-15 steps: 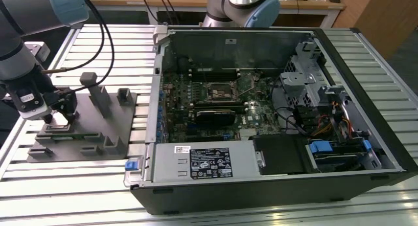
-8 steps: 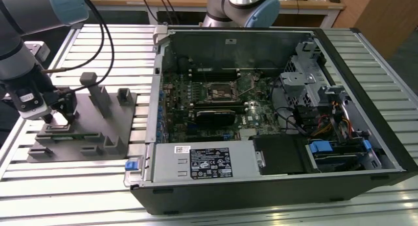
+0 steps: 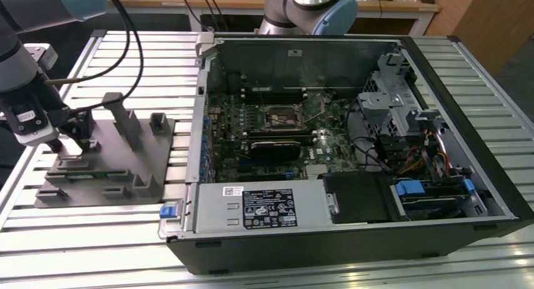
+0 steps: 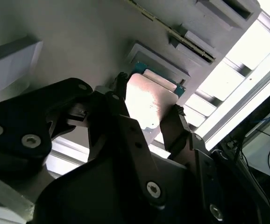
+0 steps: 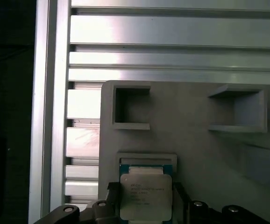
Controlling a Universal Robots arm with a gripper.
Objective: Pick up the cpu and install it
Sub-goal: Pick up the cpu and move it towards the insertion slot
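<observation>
cpu (image 5: 145, 197) clamped between the tool (image 4: 149, 93) fingers at two opposite edges; flat square, silver-grey lid, green rim; tool at 9 o'clock of computer case (image 3: 292, 57), exterior view

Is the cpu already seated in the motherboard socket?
No, in the first wrist view the cpu sits between the fingers of the pincer, over the grey tray.

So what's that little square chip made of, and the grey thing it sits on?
The cpu looks metal on top: smooth silver-grey that catches a bright glare. The tray seems to be matte grey plastic, dull with no shine, though that's a guess.
</observation>
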